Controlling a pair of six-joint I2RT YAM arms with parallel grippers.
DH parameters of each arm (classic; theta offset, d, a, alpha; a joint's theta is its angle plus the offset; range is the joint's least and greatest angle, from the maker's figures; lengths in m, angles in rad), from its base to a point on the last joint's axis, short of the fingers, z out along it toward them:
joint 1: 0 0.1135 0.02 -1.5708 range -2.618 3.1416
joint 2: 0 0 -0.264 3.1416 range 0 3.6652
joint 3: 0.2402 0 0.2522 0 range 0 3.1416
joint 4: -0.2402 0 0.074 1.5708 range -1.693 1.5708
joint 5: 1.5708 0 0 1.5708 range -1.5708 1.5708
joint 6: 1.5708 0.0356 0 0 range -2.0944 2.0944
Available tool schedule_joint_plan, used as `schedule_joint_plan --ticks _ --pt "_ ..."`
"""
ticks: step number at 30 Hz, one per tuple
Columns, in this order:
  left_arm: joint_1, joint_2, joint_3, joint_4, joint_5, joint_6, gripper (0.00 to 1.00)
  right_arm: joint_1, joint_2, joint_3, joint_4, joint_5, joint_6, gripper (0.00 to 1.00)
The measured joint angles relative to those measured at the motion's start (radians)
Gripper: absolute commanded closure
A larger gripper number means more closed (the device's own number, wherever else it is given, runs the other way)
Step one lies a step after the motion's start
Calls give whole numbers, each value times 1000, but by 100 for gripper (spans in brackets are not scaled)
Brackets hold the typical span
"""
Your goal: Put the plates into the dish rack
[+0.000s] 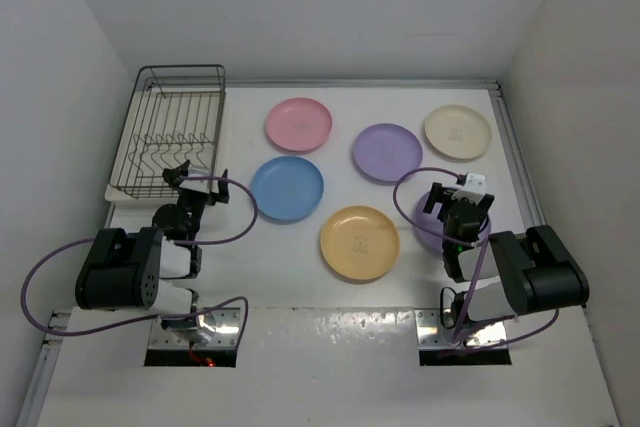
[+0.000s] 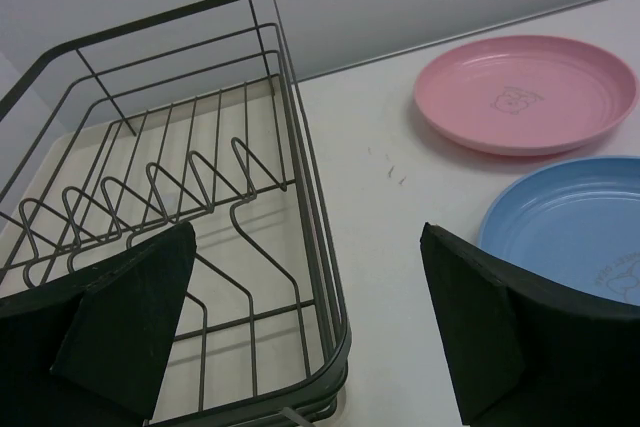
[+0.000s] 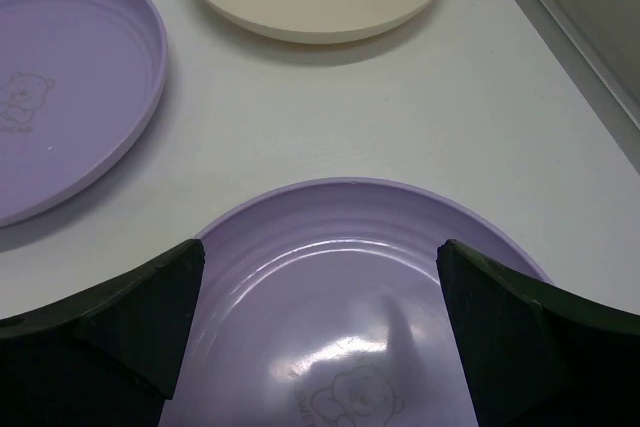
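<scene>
The dark wire dish rack (image 1: 170, 132) stands on its cream tray at the back left and holds no plates. It fills the left of the left wrist view (image 2: 300, 177). On the table lie a pink plate (image 1: 299, 124), a blue plate (image 1: 287, 188), an orange plate (image 1: 359, 243), a lavender plate (image 1: 387, 152) and a cream plate (image 1: 457, 132). A second lavender plate (image 1: 424, 228) lies partly hidden under my right gripper (image 1: 455, 205). That gripper is open, with nothing between its fingers. My left gripper (image 1: 195, 183) is open and empty over the rack's near right corner.
White walls close the table in on the left, back and right. A metal rail (image 1: 515, 157) runs along the table's right edge. Purple cables loop beside both arms. The left wrist view shows the pink plate (image 2: 525, 92) and blue plate (image 2: 570, 222) right of the rack.
</scene>
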Motion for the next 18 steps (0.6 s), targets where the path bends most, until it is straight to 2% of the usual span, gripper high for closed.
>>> schedule_joint_plan --ticks 6,10,15,18 --pt "-3 -2 0 -1 -5 1 0 1 -20 0 -3 -36 -14 0" --pt "-34 -56 -7 -55 -74 -9 0 25 -141 0 -32 -84 -55 0" --pt "-43 -277 -28 -285 -133 -35 0 56 -329 0 -136 -140 -111 0" --pt "-51 -469 -31 -460 -131 -33 0 66 -387 0 -183 -164 -145 0"
